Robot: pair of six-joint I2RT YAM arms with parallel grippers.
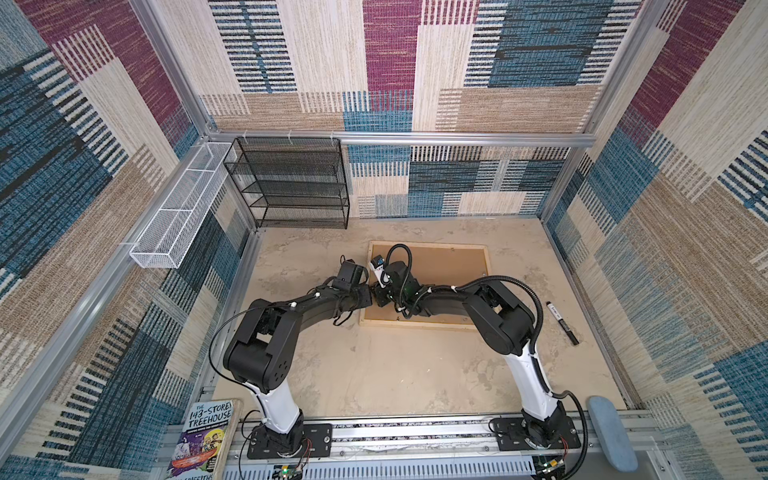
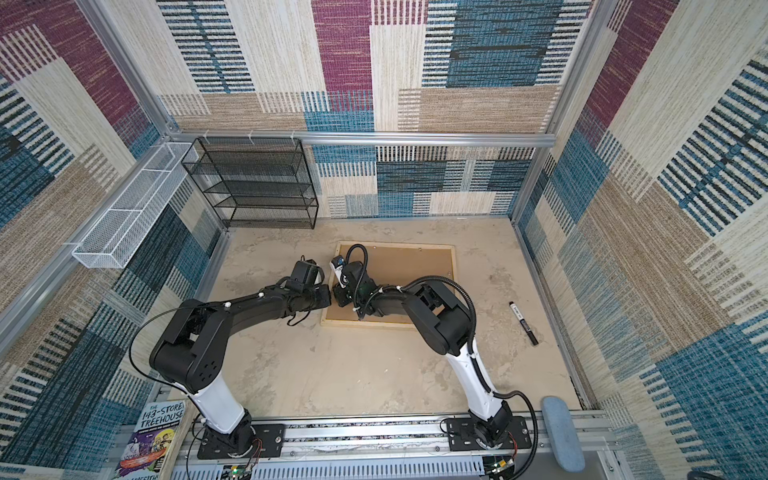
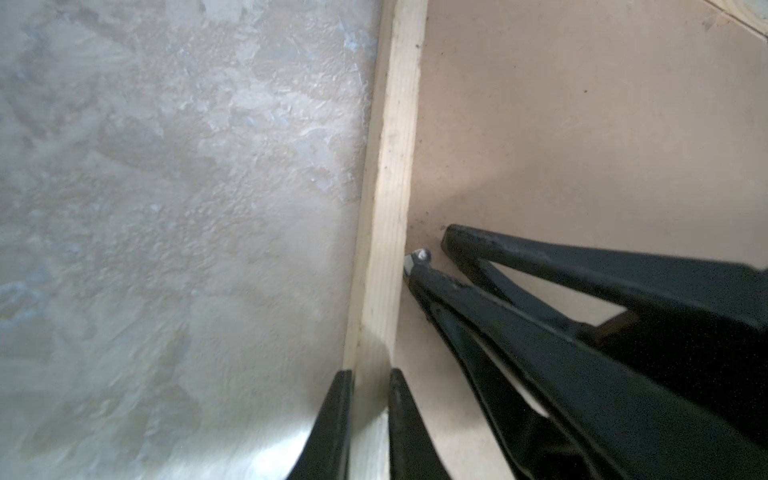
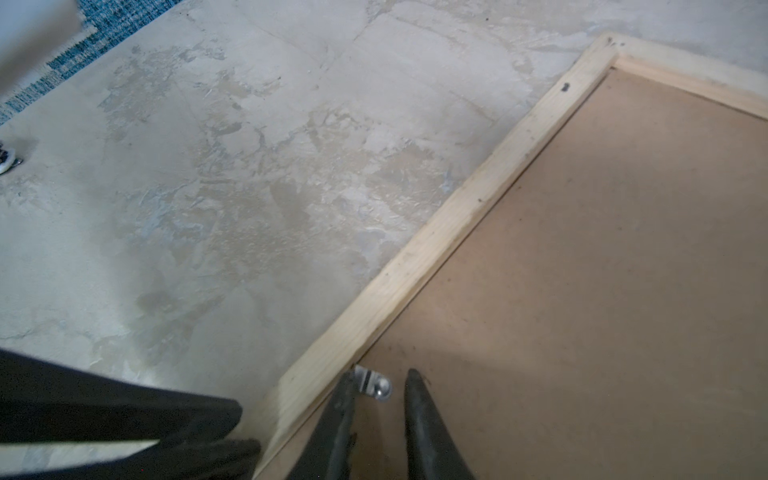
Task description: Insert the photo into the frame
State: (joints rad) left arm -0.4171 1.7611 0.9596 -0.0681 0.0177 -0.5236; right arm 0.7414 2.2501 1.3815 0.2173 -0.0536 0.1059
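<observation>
- Patchwork carpet walls boxed in a mottled beige desk (image 1: 374,374). The frame (image 1: 432,245) lay flat on it, back upward, with a brown backing board (image 1: 449,266) seated inside its pale wood rails.
- The photo showed in no view; whether it sat under the board could not be told.
- The left tool (image 3: 369,374) straddled the frame's left rail, a finger pressed to each side, pinching the wood.
- The right tool (image 4: 379,372) stood just inside that same rail, narrowly spread around a small metal tab (image 4: 376,386). One finger touched the tab and the other stood clear of it.
- The frame looked light, but its thin strips would probably twist if it were lifted by one rail, so bracing it mid-rail seemed sound.
- The board sat flush and offered no lip to grip.
- The tab looked small and slick, better nudged sideways than pinched.
- A paper print would be limp and easily creased, so its white border seemed the place to hold it.
- Open desk lay on the frame's near and left sides.
- A black marker (image 1: 562,323) lay well off the frame's right side, and a black mesh rack (image 1: 291,183) stood beyond its far left corner.
- Both tools crowded the left rail, which looked like the tightest spot.
</observation>
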